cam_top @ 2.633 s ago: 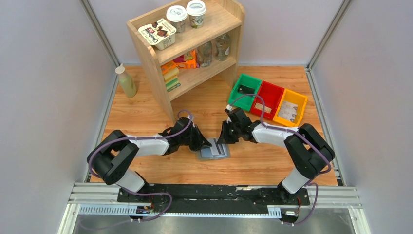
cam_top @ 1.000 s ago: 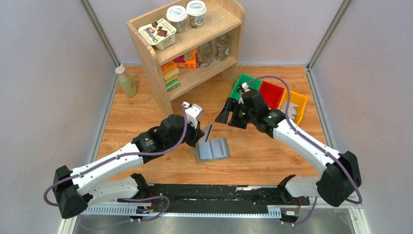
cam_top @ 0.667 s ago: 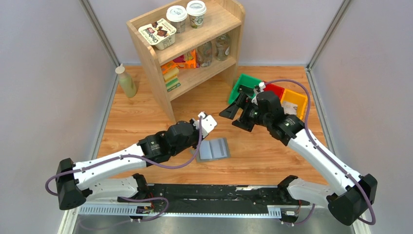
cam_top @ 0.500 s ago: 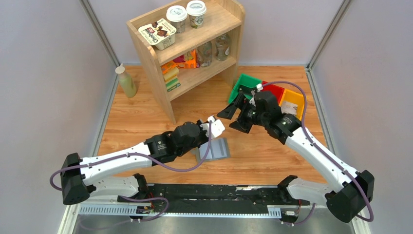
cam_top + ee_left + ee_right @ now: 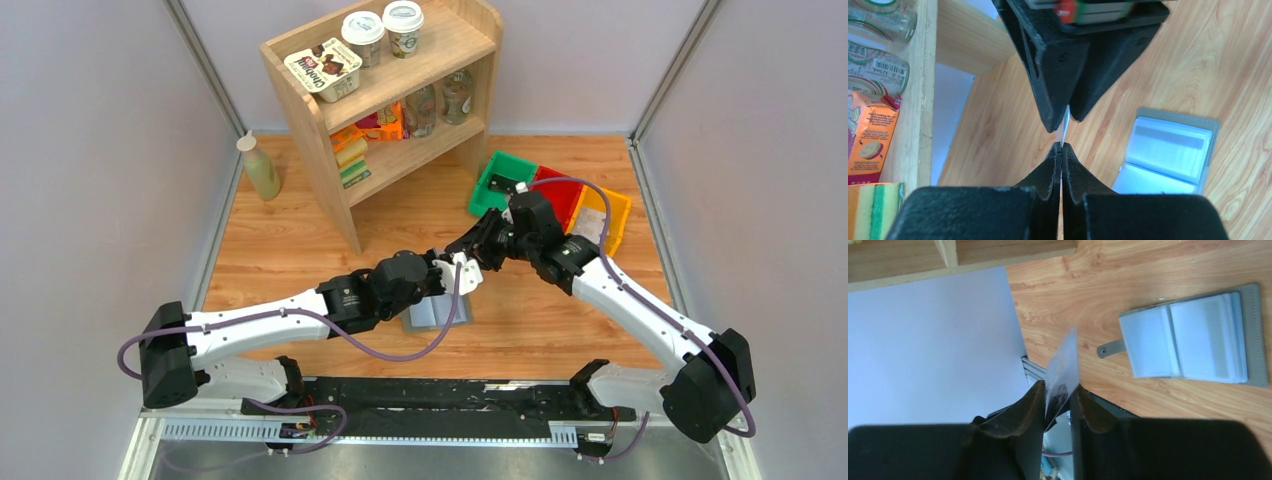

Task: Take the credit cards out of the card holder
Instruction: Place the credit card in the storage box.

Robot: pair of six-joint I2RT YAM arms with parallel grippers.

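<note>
The grey card holder [image 5: 440, 313] lies open on the table, its pale blue pockets up; it also shows in the left wrist view [image 5: 1168, 150] and the right wrist view [image 5: 1198, 337]. My left gripper [image 5: 460, 266] [image 5: 1062, 146] is shut on the lower end of one thin pale credit card [image 5: 1066, 114], held above the table beside the holder. My right gripper [image 5: 469, 252] [image 5: 1059, 387] meets it tip to tip. Its fingers [image 5: 1048, 65] stand narrowly apart on either side of the same card [image 5: 1064, 360], which sits tilted in the gap.
A wooden shelf [image 5: 390, 110] with cups and packets stands at the back. Green [image 5: 500, 180], red [image 5: 562, 195] and yellow [image 5: 612, 212] bins sit at the back right, behind my right arm. A pale bottle [image 5: 262, 168] stands at the left.
My left gripper lifted a card off the holder. My right gripper rose from the holder, opened its jaws wide, then narrowed them around the card.
</note>
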